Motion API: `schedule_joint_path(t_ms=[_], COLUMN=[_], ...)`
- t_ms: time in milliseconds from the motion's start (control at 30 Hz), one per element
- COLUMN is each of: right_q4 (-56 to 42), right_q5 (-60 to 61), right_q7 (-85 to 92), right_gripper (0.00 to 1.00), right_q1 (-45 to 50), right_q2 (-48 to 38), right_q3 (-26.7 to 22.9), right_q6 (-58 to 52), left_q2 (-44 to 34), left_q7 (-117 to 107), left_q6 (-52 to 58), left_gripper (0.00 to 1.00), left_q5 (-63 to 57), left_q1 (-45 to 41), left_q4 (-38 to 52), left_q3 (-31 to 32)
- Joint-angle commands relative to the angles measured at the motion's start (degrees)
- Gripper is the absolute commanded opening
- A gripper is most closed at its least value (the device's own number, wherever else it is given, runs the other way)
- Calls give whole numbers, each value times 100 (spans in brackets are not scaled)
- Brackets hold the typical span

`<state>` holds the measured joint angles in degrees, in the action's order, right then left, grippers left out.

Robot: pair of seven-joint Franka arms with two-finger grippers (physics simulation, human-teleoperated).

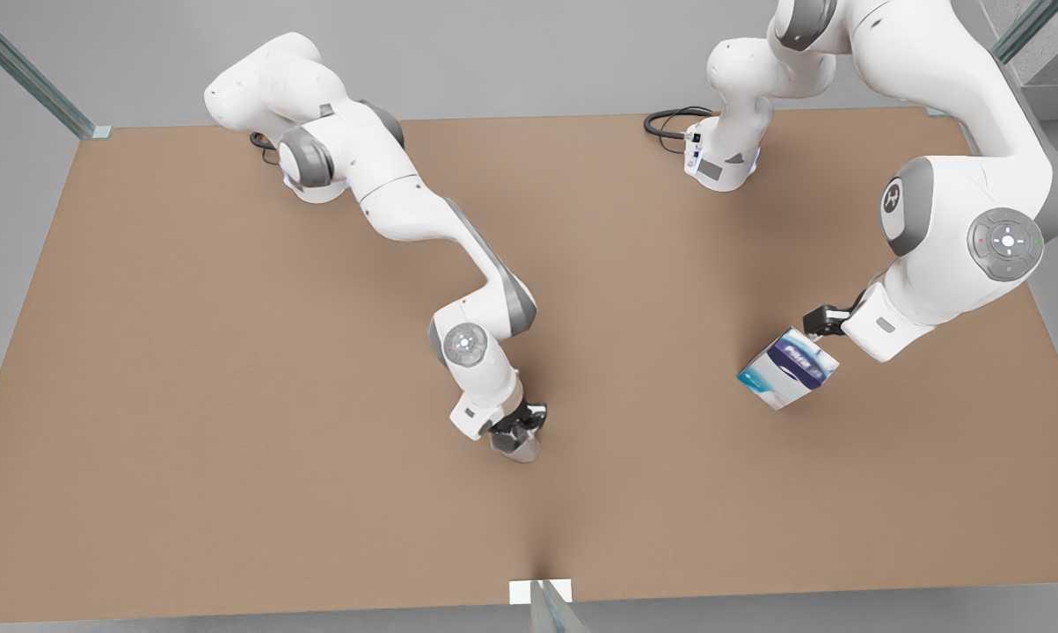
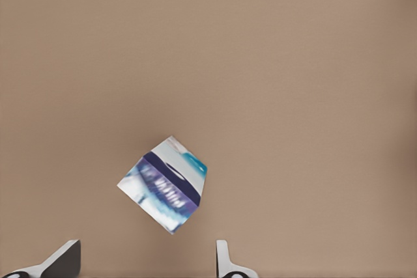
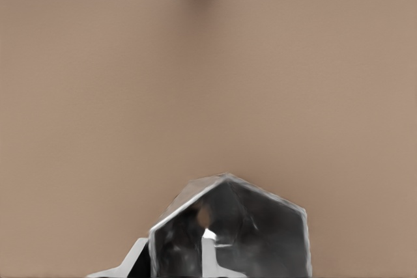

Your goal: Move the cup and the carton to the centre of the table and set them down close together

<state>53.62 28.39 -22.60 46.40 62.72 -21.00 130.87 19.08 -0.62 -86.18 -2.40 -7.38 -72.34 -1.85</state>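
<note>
My right claw [image 1: 518,432] is clamped on the cup [image 1: 517,444], low over the bench [image 1: 229,396]. My left claw [image 1: 823,321] is apart above the carton [image 1: 786,367].

cup [image 1: 520,447] — translucent greyish, faceted, glassy; held at a gripper's tip near the table's middle, low over the surface | carton [image 1: 787,367] — boxy, white with a dark blue-purple band and teal corner; resting flat, turned at an angle, toward the front view's right | table [image 1: 229,396] — flat, matte brown
</note>
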Motion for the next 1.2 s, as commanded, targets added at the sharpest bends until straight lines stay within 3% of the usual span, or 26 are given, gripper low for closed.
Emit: schedule_joint_path(t_ms=[0,33,100,233,333,367,400,467,500,533,600,667,867,1000,1033,1167], right_q4=[0,0,0,17,377,650,668,711,1686,2582,3753,3726,3622,3445,3419,3419], right_q5=[0,0,9,158,317,36,-1554,-2663,-3154,-4051,-4087,-4069,-4069,-4034,-4034,-3999], right_q7=[1,1,-8,-105,-131,-17,834,2400,2392,2234,2049,2031,1996,2005,2005,2005], right_gripper=[80,81,100,100,100,100,100,100,100,100,100,100,100,100,100,100], right_q1=[0,0,0,176,264,133,-105,-1018,-1738,-3364,-4183,-4192,-4148,-4174,-4183,-4253], right_q2=[3,3,3,-137,-1068,-1816,-2448,-3485,-4285,-5059,-5912,-5859,-5754,-5736,-5727,-5719], right_q3=[-1,-1,8,43,140,52,52,34,586,2221,2565,2574,2565,2548,2548,2530], right_q6=[0,0,9,-17,-395,-1571,-3022,-4702,-4580,-4201,-3691,-3674,-3709,-3709,-3709,-3709], left_q2=[8,8,8,17,26,26,26,17,17,17,26,35,-1,69,96,96], left_q7=[0,0,9,9,9,9,9,9,9,9,0,-9,-4068,-4386,-4412,-5958], left_q6=[-4,-4,-4,-4,-4,-4,-4,-4,-4,-4,-21,-21,40,436,541,1060], left_gripper=[100,100,100,100,100,100,100,100,100,100,100,100,99,100,100,99], left_q5=[-6,-6,-6,-6,-6,-6,-6,-6,-6,2,11,2,73,134,99,345], left_q1=[0,-9,0,-9,0,0,0,0,0,0,-9,0,-237,439,1124,712], left_q4=[0,0,0,0,-9,-9,-9,0,0,0,9,9,-44,-105,-158,-220], left_q3=[0,0,0,0,-9,-9,-9,-9,-9,-18,-18,-26,26,8,772,826])
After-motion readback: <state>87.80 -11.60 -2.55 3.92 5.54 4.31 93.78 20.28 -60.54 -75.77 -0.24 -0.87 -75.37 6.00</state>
